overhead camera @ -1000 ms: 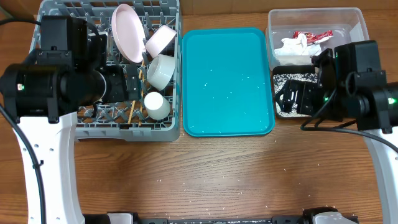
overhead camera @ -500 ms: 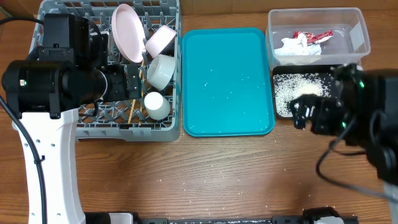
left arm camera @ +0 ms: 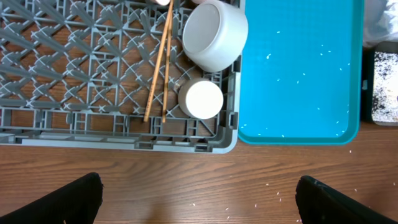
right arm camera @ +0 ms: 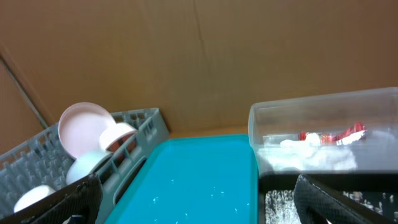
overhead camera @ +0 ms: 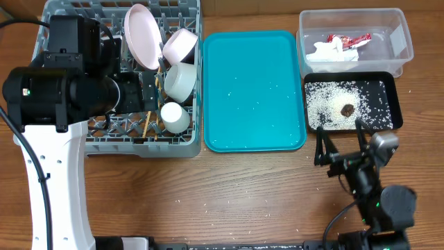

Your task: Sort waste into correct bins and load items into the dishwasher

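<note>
Ahead of the right end effector [overhead camera: 340,142]: black tray [overhead camera: 393,87] with rice grains [overhead camera: 326,104] and a brown lump [overhead camera: 347,108]; beyond it, the clear tub [overhead camera: 395,28] holds the red wrapper [overhead camera: 349,40] and napkin [overhead camera: 329,53].
Right end effector: fingers spread apart, empty, over the desk [overhead camera: 243,194].
Beneath the left end effector [left arm camera: 199,202]: dish rack [left arm camera: 124,140] holding plate [overhead camera: 141,36], bowl [overhead camera: 179,45], second bowl [overhead camera: 179,78], cup [overhead camera: 175,117], chopsticks [left arm camera: 158,62].
Left end effector: fingers wide apart, holding nothing.
Between both end effectors: teal tray [overhead camera: 253,90], a few grains on it.
</note>
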Motion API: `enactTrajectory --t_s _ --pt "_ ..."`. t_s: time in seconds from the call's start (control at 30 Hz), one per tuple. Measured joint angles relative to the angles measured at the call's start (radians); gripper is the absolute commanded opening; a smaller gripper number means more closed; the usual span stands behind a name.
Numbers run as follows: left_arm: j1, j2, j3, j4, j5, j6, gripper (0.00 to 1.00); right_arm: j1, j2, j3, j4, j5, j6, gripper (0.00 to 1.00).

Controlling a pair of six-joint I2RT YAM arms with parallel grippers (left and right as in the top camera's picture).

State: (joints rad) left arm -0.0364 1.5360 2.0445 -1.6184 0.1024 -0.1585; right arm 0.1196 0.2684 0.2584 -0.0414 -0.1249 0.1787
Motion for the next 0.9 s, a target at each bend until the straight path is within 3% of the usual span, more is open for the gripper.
enactTrajectory --t_s 0.1,0.37,0.5,0.63,0.9 --pt "0.000 0.002 -0.002 -0.002 0.000 0.000 1.00 0.000 -0.091 -0.119 0.015 -0.002 0.001 1.00" --pt "0.000 0.002 -0.002 -0.002 0.000 0.000 1.00 0.000 -0.204 -0.229 0.088 0.006 0.000 1.00" --pt "0.000 0.002 -0.002 -0.002 0.000 0.000 1.00 -0.002 -0.232 -0.240 0.098 0.010 0.000 1.00" --pt "0.000 0.002 -0.002 -0.002 0.000 0.000 1.00 -0.009 -0.254 -0.240 -0.033 0.009 0.001 1.00" --pt "0.000 0.002 -0.002 -0.002 0.000 0.000 1.00 -0.009 -0.254 -0.240 -0.037 0.003 0.001 1.00"
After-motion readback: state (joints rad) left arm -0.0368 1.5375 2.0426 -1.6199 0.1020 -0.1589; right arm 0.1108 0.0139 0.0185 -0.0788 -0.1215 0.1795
